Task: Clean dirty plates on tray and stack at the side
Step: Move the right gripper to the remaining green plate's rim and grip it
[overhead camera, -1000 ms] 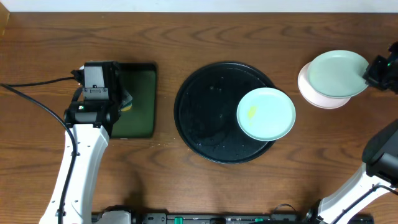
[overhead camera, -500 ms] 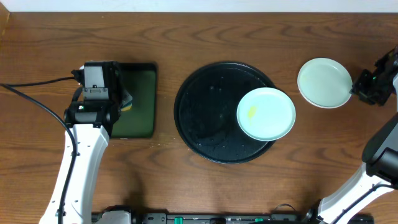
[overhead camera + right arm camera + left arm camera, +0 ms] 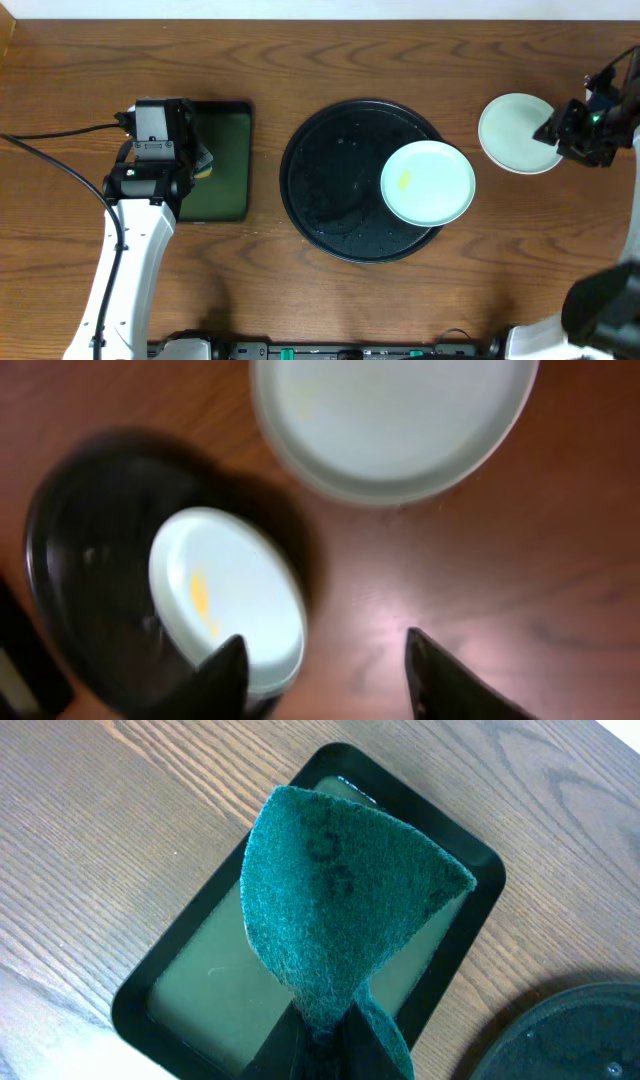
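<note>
- My right gripper (image 3: pixel 325 650) hangs with its fingers spread and nothing between them, just beside the side stack (image 3: pixel 515 133) at the right of the table (image 3: pixel 300 50).
- My left gripper (image 3: pixel 322 1038) pinches the scouring pad (image 3: pixel 340 890) by its lower corner, over the rectangular green tray (image 3: pixel 200 970).
- Done, I judge: the side stack lies hollow up and looks clean. From above I cannot tell how many plates it holds.
- To do: one smeared plate (image 3: pixel 428 182) sits on the round tray (image 3: pixel 330 180), with a yellow mark just left of its centre. It needs wiping, then stacking.
- That plate lies flat, face up, overhanging the tray's right rim toward the stack. Being round, it has no long axis.
</note>
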